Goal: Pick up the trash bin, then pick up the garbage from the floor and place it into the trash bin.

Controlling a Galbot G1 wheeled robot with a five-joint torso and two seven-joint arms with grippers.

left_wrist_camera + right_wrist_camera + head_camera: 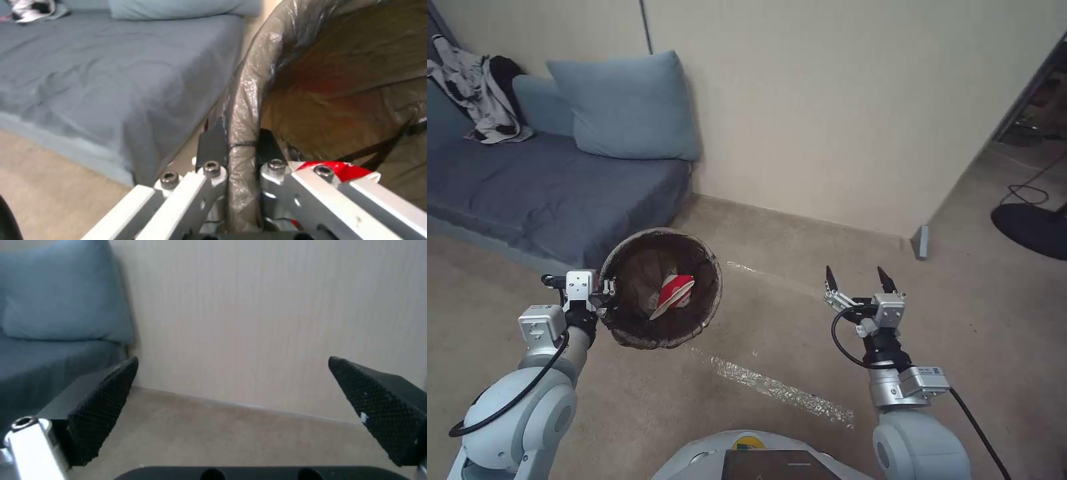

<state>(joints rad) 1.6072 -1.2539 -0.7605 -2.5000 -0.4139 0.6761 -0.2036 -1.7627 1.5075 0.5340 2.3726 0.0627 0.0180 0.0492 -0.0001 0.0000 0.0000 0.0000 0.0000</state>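
My left gripper (pixel 606 295) pinches the bag-lined rim of the trash bin (pixel 707 267), holding it above the carpet (pixel 760 320); a red-and-white carton (pixel 672 295) lies inside. My right gripper (pixel 858 280) hangs spread wide, empty, well apart from the bin.

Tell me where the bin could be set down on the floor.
Bare carpet lies between the bin, held by the left end effector, and the open right end effector. The sofa crowds the left.
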